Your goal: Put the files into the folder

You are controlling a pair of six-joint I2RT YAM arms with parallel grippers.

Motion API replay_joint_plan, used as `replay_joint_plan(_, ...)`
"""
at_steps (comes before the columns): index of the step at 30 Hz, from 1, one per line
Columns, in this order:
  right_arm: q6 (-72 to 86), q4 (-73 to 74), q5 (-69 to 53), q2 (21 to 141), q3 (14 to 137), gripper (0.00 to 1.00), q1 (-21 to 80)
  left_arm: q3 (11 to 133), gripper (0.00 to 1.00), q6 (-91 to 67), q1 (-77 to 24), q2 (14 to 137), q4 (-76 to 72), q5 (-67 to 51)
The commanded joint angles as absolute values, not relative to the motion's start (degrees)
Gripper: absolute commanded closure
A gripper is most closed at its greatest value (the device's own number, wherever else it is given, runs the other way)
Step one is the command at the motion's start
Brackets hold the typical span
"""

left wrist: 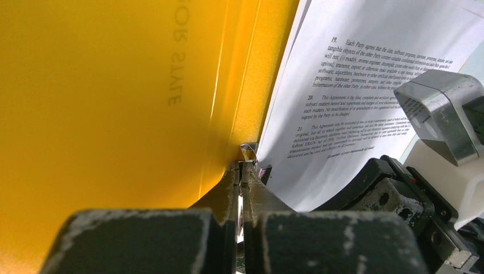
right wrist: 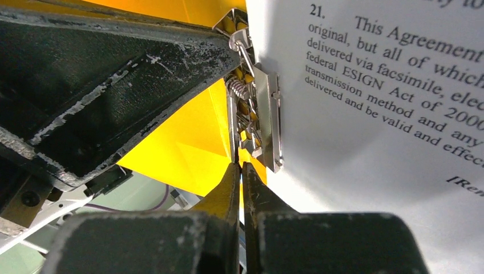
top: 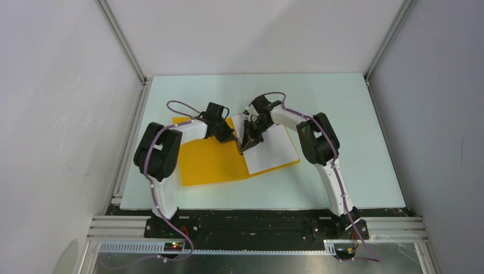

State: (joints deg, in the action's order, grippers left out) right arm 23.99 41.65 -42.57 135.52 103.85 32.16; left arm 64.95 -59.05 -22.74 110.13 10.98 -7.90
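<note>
1. Left of centre on the pale table (top: 354, 114): the folder (top: 208, 162), orange-yellow, spread open and flat, left cover bare. Seen from the left wrist, faint mirrored lettering (left wrist: 177, 63) showing through that cover.
2. At the upper part of the spine: left gripper (top: 233, 137), reaching in from the left over the bare cover. Claw drawn narrow, fingers (left wrist: 228, 194) pressed together with no gap, tips right at the far end of the metal clip (left wrist: 249, 149). Cannot tell whether anything thin sits pinched between them.
3. Along the spine, in the right wrist view: the clip as a silver bar with a small spring, lying just at the inner edge of the paper.
4. Just right of the left claw and nearly touching it: right gripper (top: 248, 144), coming in from the right over the paper. Closed narrow as well, fingertips (right wrist: 228, 188) meeting just below the lower end of the clip bar. Any hold on the clip not clear.
5. Right half: the files (top: 274, 151), white sheets with small black print, lying on the folder's right cover, inner edge beside the clip, a thin strip of orange showing along the near edge.
</note>
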Motion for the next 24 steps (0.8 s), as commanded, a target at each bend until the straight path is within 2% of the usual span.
replay_joint_plan(1,21.93,47.79,-31.57,142.1,101.05,1.0,31.8,62.14,1.0,-59.72,-23.5,113.64,16.3,-5.94)
replay_joint_plan(13,22.11,49.66,-31.18,144.69,102.37,1.0,31.83,61.84,1.0,-60.87,-23.5,114.36,16.5,-7.03)
replay_joint_plan(24,22.03,51.52,-26.61,141.28,102.78,1.0,30.87,62.09,1.0,-61.64,-23.47,115.05,16.52,-8.08)
